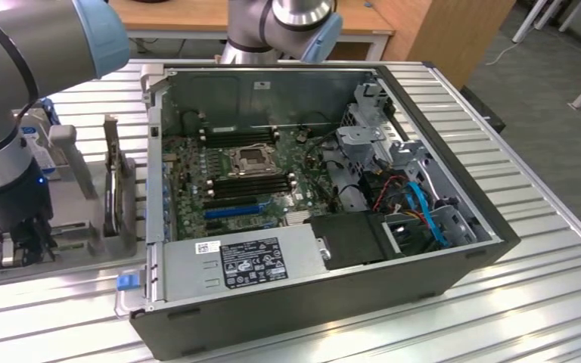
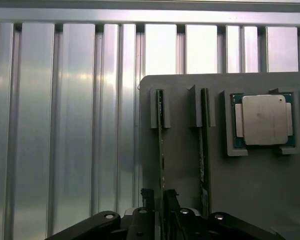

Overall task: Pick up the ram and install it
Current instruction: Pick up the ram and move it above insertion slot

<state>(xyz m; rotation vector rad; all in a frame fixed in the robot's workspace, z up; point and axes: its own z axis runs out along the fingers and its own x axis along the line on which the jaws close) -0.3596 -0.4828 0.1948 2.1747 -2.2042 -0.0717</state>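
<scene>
Ram standing on edge in a slot of the grey holder, by the holder's outer side; second stick standing parallel just beside it, silver processor lying in its recess beyond that. Jaws hanging part open astride one end of the ram, gripping nothing. Holder sitting on the ribbed metal counter, at the exterior view's left of the open computer case

Neighbouring stick close beside ram, bare table beyond tray
</scene>
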